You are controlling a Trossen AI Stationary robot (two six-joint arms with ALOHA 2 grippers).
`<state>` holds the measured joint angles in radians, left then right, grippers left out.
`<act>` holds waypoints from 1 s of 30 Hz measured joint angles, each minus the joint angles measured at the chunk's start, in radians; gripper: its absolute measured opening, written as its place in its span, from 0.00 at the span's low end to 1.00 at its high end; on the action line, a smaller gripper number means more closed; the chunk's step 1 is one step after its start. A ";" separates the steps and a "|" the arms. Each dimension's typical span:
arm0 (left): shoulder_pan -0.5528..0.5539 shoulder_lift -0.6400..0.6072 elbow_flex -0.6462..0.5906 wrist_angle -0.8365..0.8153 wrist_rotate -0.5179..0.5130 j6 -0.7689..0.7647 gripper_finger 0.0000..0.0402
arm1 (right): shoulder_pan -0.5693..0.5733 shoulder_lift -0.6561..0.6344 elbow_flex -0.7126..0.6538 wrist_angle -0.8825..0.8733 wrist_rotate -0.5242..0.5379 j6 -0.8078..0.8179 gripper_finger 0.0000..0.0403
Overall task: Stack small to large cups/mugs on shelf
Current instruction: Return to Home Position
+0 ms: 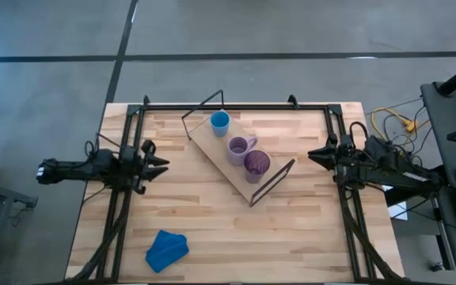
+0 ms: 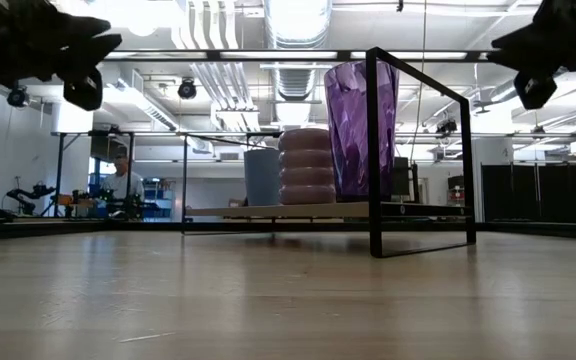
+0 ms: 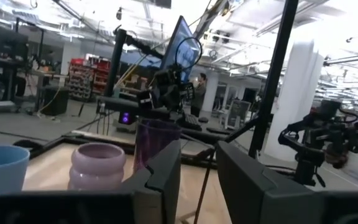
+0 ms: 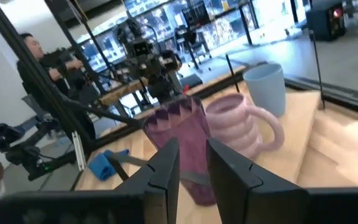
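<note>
1. High view: the shelf [image 1: 210,145] lies diagonally on the far middle of the table [image 1: 212,229]. Three cups stand on it in a row: the light-blue cup [image 1: 220,121] at the far end, the lilac mug [image 1: 238,148] in the middle, and the dark-purple cup [image 1: 256,164] at the near end. The left gripper [image 1: 163,164] hovers at the left rail and the right gripper [image 1: 313,155] at the right rail. Both are well apart from the shelf. A blue cloth [image 1: 167,249] lies near the front left.
2. Low view: the cups stand upright on the board, the dark-purple one nearest me. Both arms hang high in the upper corners. I cannot tell the claws here.
3. Left wrist view: the left claw [image 3: 199,149] shows a narrow gap and holds nothing. The row of cups stands ahead of it.
4. Right wrist view: the right claw [image 4: 193,146] is also narrow and empty. The dark-purple cup is the nearest thing in front of it. A person [image 4: 33,68] sits beyond the table.
</note>
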<state>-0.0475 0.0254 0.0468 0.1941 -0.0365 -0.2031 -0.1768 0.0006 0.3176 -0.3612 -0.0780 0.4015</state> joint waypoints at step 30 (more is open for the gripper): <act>0.000 0.076 -0.014 -0.123 -0.012 -0.048 0.22 | 0.000 0.002 0.000 -0.113 0.001 0.044 0.17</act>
<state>-0.0471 0.1014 0.0330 0.0708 -0.0483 -0.2508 -0.1768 0.0025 0.3176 -0.4740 -0.0772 0.4458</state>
